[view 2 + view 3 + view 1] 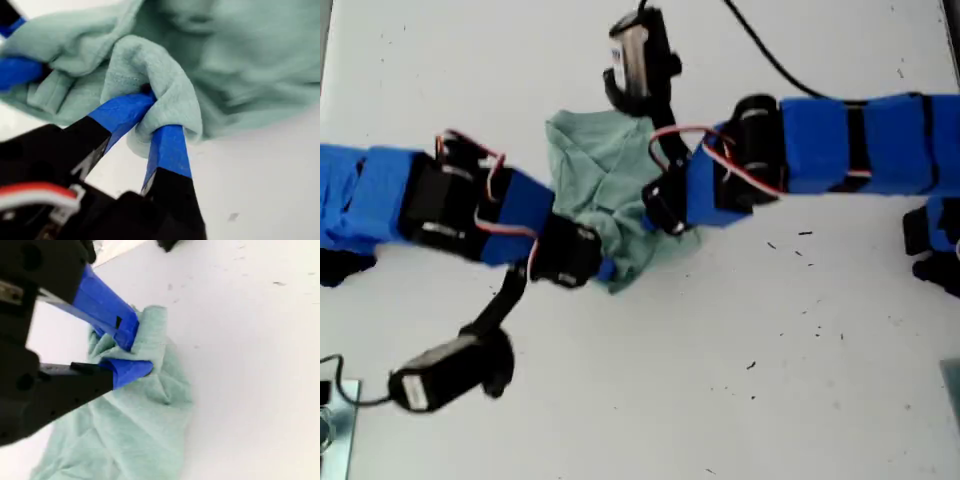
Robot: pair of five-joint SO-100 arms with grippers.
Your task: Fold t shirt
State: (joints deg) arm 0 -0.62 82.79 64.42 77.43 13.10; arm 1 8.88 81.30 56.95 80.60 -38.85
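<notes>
T shirt (610, 190): pale green, bunched on white desk (720, 350). My first claw (155, 117) pinches a fold. My second claw (131, 351) nips its edge.

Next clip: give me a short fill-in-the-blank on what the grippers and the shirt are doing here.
1. The t-shirt lies ___ in a heap, not spread flat.
2. My first gripper is shut on a ___ of the cloth.
3. My second gripper pinches the shirt's ___ fabric.
4. The shirt rests on a ___ table.

Missing words: bunched; fold; green; white
</notes>
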